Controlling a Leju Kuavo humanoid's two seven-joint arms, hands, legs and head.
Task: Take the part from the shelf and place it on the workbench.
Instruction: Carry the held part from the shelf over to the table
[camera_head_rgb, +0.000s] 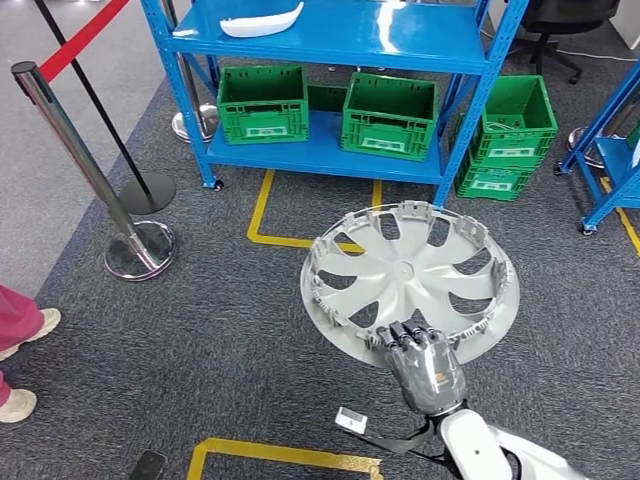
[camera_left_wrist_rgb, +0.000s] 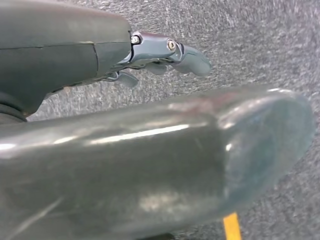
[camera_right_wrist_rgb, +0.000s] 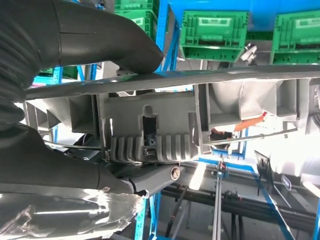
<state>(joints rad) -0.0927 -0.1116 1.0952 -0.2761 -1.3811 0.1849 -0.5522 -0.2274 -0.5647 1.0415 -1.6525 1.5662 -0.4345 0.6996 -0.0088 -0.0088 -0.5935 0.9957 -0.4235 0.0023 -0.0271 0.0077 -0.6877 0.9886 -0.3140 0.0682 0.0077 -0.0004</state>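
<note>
Head view, part: the round silver-grey plastic wheel cover (camera_head_rgb: 410, 275) with curved spokes is off the shelf, carried in the air above the grey carpet, inner side up, roughly level.
Grip: the right hand (camera_head_rgb: 424, 367) holds the cover at its near rim; in the right wrist view the thick grey thumb (camera_right_wrist_rgb: 109, 37) lies over the rim and dark fingers (camera_right_wrist_rgb: 75, 172) under the ribbed clip block.
Left hand: the left hand (camera_left_wrist_rgb: 166, 52) hangs over the carpet with fingers stretched out and nothing in them.
Shelf: the blue metal shelf (camera_head_rgb: 332, 150) stands ahead, green plastic crates (camera_head_rgb: 262, 103) on its lower board, a white curved part (camera_head_rgb: 260, 22) on its upper board.
Done: picking looks complete.
Left: carrying to the workbench and setting the cover down; I see no workbench here, so the robot likely has to turn first.
Nearby: a person's shoes (camera_head_rgb: 23, 350) at the carpet's left edge.
</note>
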